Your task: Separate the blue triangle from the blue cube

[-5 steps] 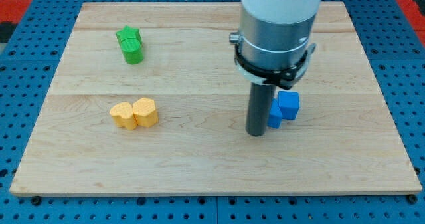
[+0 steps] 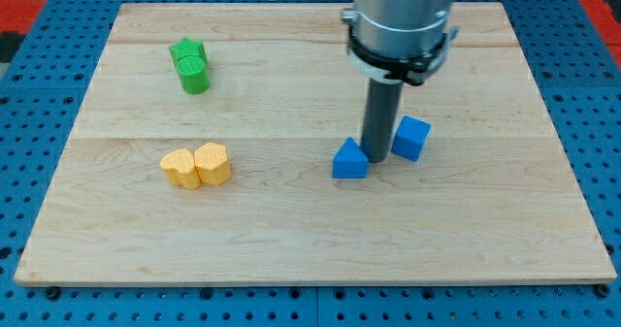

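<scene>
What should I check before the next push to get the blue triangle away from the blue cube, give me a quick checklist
1. My tip visible and on the board: ok, it stands between the two blue blocks.
2. Gap between the blue triangle and the blue cube: ok, they no longer touch; the rod fills the space between them.
3. Room to push the triangle further toward the view's left: ok, bare wooden board lies that way.
4. Yellow blocks out of the path: ok for now, they sit well toward the view's left.
5. Green blocks undisturbed: ok, far off at the view's top left.
6. Whether my tip touches either block: cannot tell.
</scene>
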### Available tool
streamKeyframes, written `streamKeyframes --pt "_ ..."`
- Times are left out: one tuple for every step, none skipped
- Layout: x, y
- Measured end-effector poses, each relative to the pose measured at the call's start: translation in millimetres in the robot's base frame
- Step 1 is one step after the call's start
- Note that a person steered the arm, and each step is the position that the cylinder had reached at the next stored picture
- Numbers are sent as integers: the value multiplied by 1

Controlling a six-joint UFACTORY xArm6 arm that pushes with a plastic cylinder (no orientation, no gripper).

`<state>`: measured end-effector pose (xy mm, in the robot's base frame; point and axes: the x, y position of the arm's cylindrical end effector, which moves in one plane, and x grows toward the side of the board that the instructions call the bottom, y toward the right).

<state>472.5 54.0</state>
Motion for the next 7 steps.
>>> streamKeyframes --pt "20 -12" --pt "54 -15" --pt "79 -47" --pt "70 -64" --pt "53 -61" --pt "46 -58" --pt "32 -58"
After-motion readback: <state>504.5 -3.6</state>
